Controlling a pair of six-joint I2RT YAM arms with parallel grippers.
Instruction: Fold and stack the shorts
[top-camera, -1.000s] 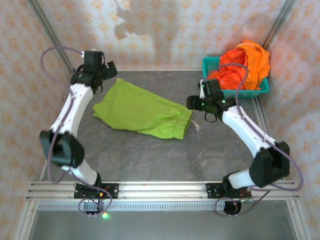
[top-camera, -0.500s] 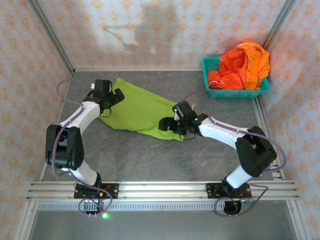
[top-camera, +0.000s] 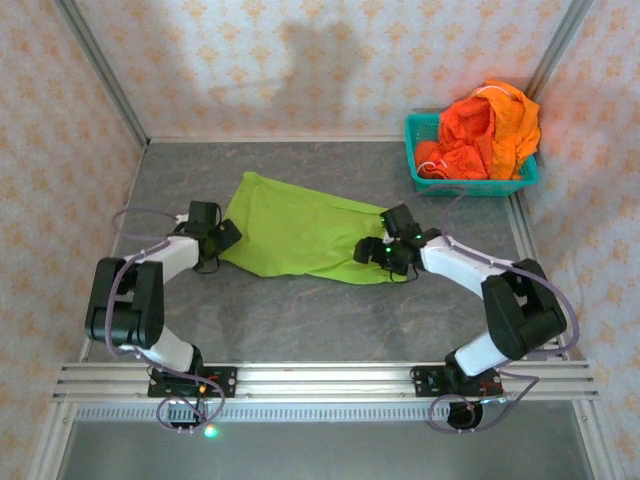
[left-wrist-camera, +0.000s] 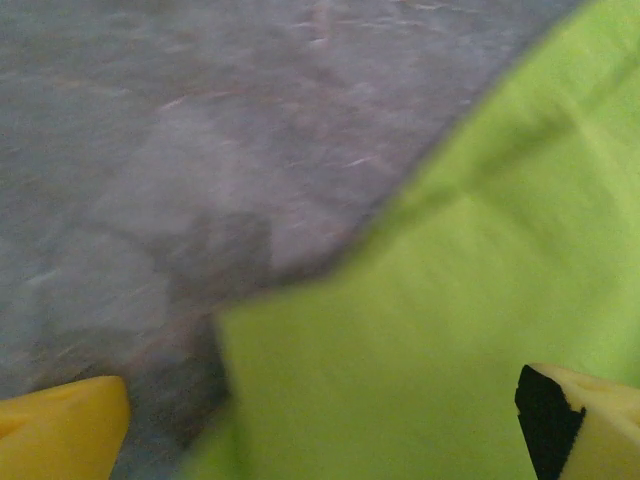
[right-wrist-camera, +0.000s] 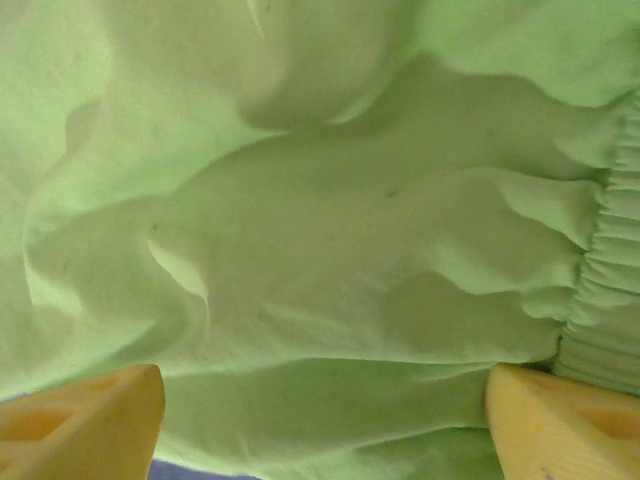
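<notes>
The lime green shorts (top-camera: 300, 235) lie spread flat mid-table, their gathered waist at the right end. My left gripper (top-camera: 225, 238) sits low at the cloth's left edge, open, its yellow fingertips (left-wrist-camera: 60, 430) wide apart over green cloth (left-wrist-camera: 480, 300) and grey table. My right gripper (top-camera: 375, 252) is at the waist end, open. Its fingertips (right-wrist-camera: 90, 420) straddle wrinkled green cloth (right-wrist-camera: 330, 250), with the elastic waist (right-wrist-camera: 610, 250) at the right. Orange shorts (top-camera: 485, 125) are heaped in the basket.
A teal plastic basket (top-camera: 470, 185) stands in the back right corner. Patterned walls close in the left, back and right sides. A metal rail (top-camera: 320, 380) runs along the near edge. Bare grey table (top-camera: 300, 320) lies in front of the green shorts.
Both arms have dropped to the green shorts: the left came forward from the back left corner, the right swung over from beside the basket. The cloth now lies flatter, shifted right.
</notes>
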